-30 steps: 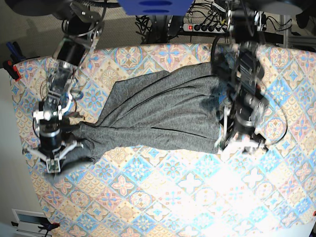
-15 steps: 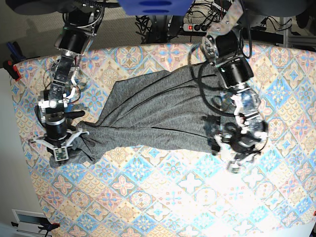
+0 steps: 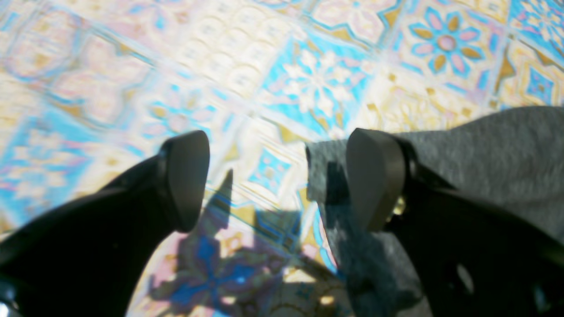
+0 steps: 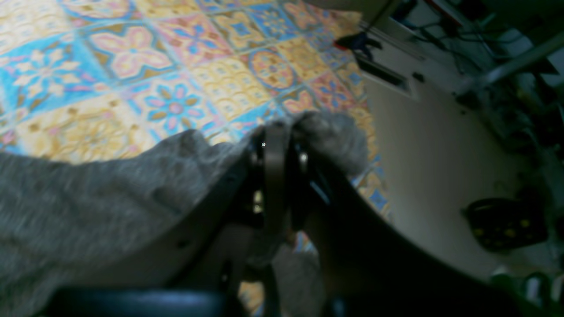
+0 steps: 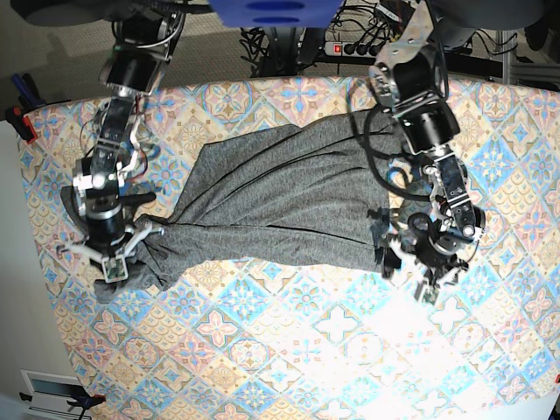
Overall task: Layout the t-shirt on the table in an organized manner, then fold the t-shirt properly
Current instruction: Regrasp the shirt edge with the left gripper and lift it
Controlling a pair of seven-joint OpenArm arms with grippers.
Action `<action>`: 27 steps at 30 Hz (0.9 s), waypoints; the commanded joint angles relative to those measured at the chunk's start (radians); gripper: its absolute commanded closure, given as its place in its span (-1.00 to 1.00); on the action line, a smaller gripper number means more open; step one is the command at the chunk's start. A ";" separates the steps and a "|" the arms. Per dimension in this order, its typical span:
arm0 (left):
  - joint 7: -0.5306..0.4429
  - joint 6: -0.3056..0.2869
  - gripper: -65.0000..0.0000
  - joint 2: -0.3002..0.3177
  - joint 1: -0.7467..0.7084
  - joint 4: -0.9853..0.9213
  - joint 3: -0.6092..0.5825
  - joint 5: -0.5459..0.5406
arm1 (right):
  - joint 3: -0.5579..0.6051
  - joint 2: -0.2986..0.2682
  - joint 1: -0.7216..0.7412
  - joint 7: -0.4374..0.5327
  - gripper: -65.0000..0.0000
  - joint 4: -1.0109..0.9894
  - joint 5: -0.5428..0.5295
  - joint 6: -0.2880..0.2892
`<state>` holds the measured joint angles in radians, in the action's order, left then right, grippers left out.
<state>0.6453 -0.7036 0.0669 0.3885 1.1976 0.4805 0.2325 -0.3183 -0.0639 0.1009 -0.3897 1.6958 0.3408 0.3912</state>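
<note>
while your right gripper (image 5: 111,265) sits pressed together on a bunched corner of the t-shirt (image 5: 280,201), your left gripper (image 3: 282,185) stands spread wide with nothing between its fingers (image 3: 187,176). the shirt lies rumpled across the middle of the table (image 5: 289,350) (one edge just under the left gripper's far finger), drawn narrow toward the pinched end near the table's border.
</note>
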 commanded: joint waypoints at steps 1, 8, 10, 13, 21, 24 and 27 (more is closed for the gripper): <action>-0.034 0.005 -0.47 0.014 0.020 -0.028 0.001 -0.014 | -0.003 -0.011 0.009 0.018 1.00 0.020 0.001 -0.008; -0.126 0.005 -0.47 0.034 0.066 -0.327 0.027 -0.015 | -0.003 -0.011 0.004 0.018 1.00 0.020 0.001 -0.008; -0.126 0.005 -0.47 0.029 0.065 -0.336 0.027 -0.015 | -0.003 -0.011 0.004 0.018 1.00 0.020 0.001 -0.008; -0.124 0.005 -0.47 0.007 0.063 -0.338 0.027 -0.015 | -0.003 -0.011 0.004 0.018 1.00 0.020 0.001 -0.008; -0.155 0.005 -0.47 -0.057 0.065 -0.416 -0.044 -0.014 | 0.041 0.006 0.004 0.018 1.00 0.051 0.001 -0.008; -0.209 0.005 -0.47 -0.060 0.076 -0.502 -0.044 -0.014 | 0.069 0.006 0.004 0.018 1.00 0.089 0.001 -0.008; -0.241 0.005 -0.42 -0.059 0.094 -0.605 -0.045 -0.014 | 0.086 0.006 0.004 0.018 1.00 0.117 0.001 -0.008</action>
<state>0.2863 -0.6960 0.0223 0.4973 0.6113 0.4412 0.1585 -0.2306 -0.0502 0.0883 -0.3931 1.7924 0.3428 0.3916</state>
